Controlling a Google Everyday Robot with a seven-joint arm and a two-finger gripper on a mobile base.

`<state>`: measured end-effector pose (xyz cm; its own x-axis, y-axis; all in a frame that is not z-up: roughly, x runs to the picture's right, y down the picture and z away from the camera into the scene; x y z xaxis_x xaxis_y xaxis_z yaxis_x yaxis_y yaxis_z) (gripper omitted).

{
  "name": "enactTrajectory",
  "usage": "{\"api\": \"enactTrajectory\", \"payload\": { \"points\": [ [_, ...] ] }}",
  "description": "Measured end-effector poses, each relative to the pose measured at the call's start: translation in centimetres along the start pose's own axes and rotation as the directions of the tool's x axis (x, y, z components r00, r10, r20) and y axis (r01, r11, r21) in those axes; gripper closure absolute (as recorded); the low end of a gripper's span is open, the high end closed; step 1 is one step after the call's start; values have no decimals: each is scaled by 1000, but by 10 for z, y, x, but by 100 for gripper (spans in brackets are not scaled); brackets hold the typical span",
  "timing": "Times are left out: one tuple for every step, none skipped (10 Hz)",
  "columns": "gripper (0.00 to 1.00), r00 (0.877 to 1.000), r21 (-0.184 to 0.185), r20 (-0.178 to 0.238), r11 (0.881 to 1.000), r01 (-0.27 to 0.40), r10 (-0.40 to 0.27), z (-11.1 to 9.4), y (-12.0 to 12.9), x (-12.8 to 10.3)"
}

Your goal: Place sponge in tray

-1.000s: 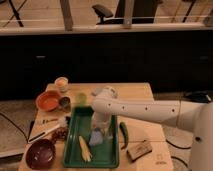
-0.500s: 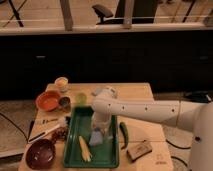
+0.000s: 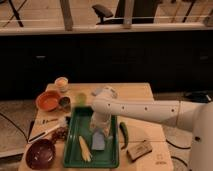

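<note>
The dark-green tray [image 3: 75,125] lies on the wooden table, left of centre. The light-blue sponge [image 3: 98,142] is inside it, on its floor near the front right. My gripper [image 3: 99,129] comes in on the white arm from the right. It points down directly over the sponge, at its top edge. I cannot tell whether it still holds the sponge. A yellow corn cob [image 3: 85,148] lies in the tray to the left of the sponge.
An orange bowl [image 3: 48,100] and a small cup [image 3: 61,83] stand at the back left. A maroon bowl [image 3: 40,154] is at the front left. A green pepper [image 3: 123,134] and a tan-and-dark block [image 3: 139,150] lie right of the tray. Utensils [image 3: 47,131] lie to its left.
I cannot tell whether the gripper has let go of the sponge. Nothing else has moved.
</note>
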<state>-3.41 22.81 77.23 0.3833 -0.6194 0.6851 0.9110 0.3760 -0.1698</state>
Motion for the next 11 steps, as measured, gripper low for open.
{"api": "enactTrajectory", "payload": {
  "points": [
    [20, 1000, 1, 1, 1000, 3, -3, 0, -1, 0],
    [20, 1000, 2, 2, 1000, 7, -7, 0, -1, 0],
    [20, 1000, 2, 2, 1000, 10, -10, 0, -1, -1],
    [20, 1000, 5, 2, 1000, 17, -17, -1, -2, -1],
    [20, 1000, 10, 2, 1000, 28, -28, -1, -3, -2],
    [20, 999, 13, 2, 999, 36, -36, -2, -3, -2],
    [20, 999, 17, 2, 999, 41, -41, -2, -4, -3],
    [20, 999, 17, 1, 999, 42, -42, -2, -4, -3],
    [20, 999, 17, 2, 999, 42, -42, -2, -4, -3],
    [20, 999, 17, 1, 999, 42, -42, -2, -4, -3],
    [20, 999, 17, 1, 999, 42, -42, -2, -4, -3]
  ]
}}
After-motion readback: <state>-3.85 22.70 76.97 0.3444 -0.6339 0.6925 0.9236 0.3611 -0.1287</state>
